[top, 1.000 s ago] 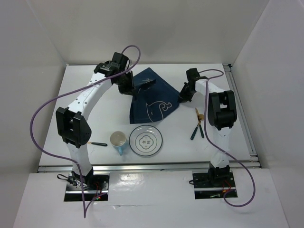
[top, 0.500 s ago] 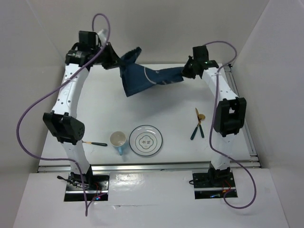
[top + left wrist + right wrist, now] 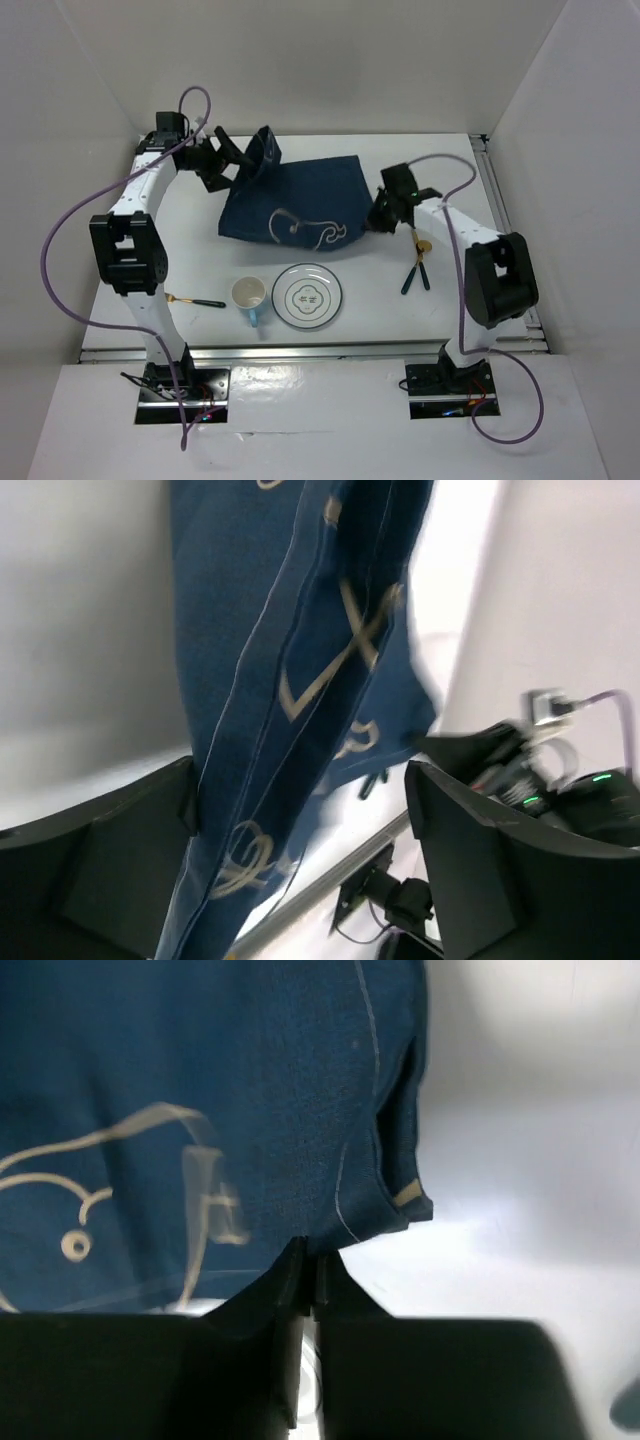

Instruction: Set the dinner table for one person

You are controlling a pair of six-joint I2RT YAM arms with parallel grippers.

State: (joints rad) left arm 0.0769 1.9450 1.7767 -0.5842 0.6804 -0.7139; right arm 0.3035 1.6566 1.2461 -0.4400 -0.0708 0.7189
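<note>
Table (image 3: 180, 240), rigid and fixed, fills mid-frame; the limp, light navy placemat (image 3: 300, 195) lies at its upper centre, best taken by corner hems: right gripper (image 3: 305, 1260) pinches the lower-right hem, left gripper (image 3: 300, 840) spread around the upper-left corner.

Blurs and crops the navy cloth (image 3: 290, 630) in the left wrist view. Smears whale print (image 3: 205, 1185) and dinner table (image 3: 520, 1210) in the right. Leaves utensils (image 3: 408, 280) identifiable in the top view.

Navy placemat (image 3: 300, 195) woven cloth; dinner table (image 3: 200, 262) matt white; plate (image 3: 290, 282) glossy.
</note>
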